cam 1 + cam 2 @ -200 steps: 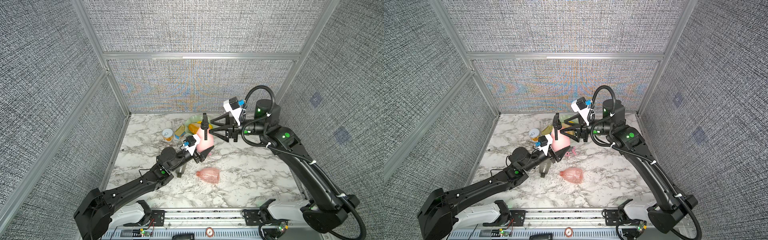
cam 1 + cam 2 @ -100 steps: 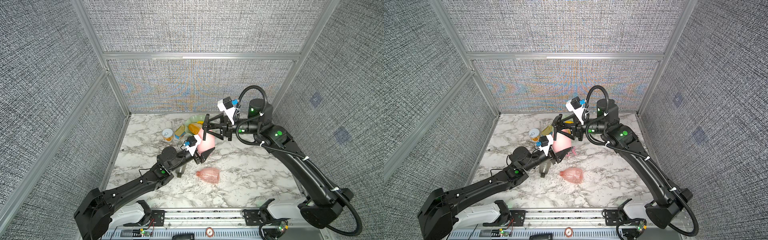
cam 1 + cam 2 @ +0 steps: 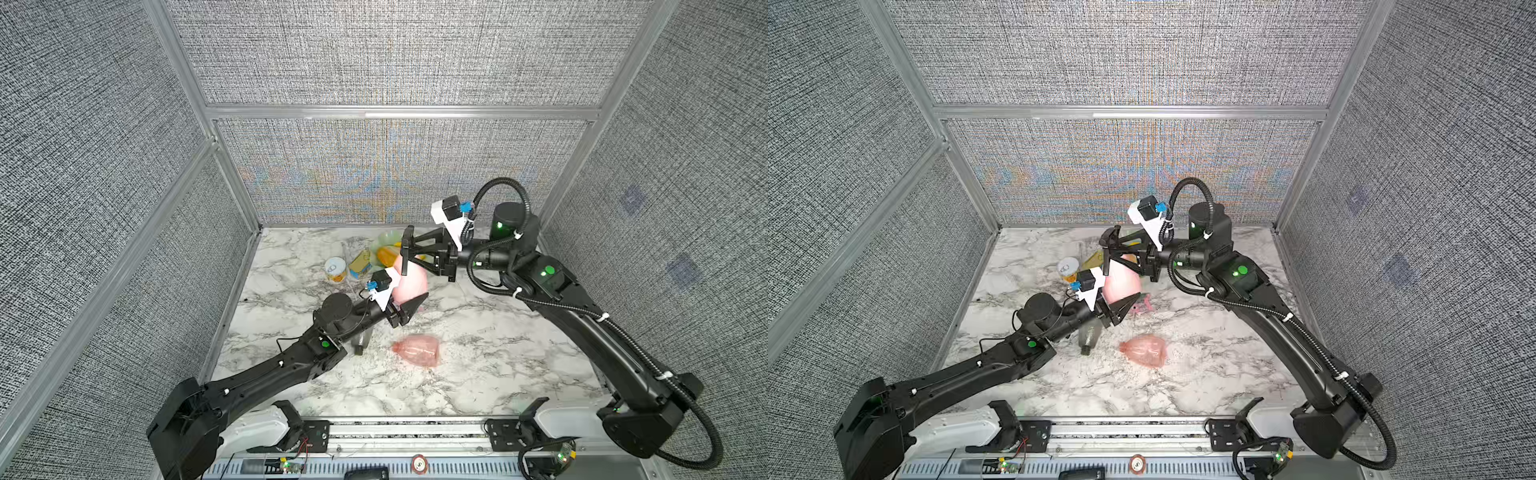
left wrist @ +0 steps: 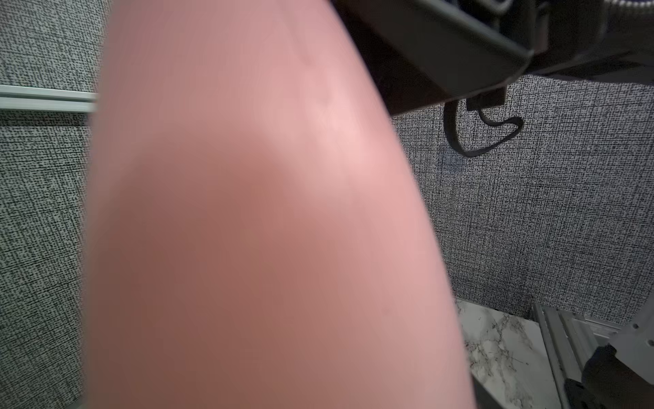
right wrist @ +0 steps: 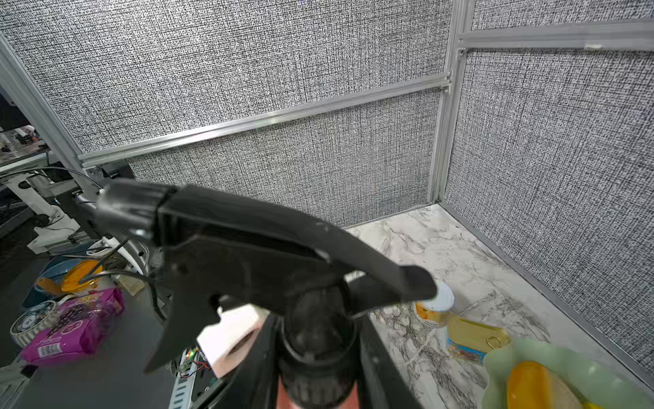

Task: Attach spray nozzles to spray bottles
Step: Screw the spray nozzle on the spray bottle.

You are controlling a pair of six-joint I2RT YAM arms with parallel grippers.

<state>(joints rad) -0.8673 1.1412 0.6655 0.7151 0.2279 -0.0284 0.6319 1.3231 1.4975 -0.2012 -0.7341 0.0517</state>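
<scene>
My left gripper is shut on the opaque pastel pink spray bottle, held tilted above the table; that bottle fills the left wrist view. A black spray nozzle sits on its neck. My right gripper reaches in from the right, its fingers pressed on both sides of the nozzle's collar. A clear pink bottle lies on the marble table. A smoky grey bottle lies partly under my left arm. A grey-and-pink nozzle lies on the table beside the left gripper.
At the back stand a small round tin, a flat yellow tin and a pale green bowl holding yellow fruit. Grey fabric walls close in the back and both sides.
The right gripper has moved left from beside the bottle onto the black nozzle, and its wide-open jaws have closed on the collar. The left arm has held still with the bottle.
</scene>
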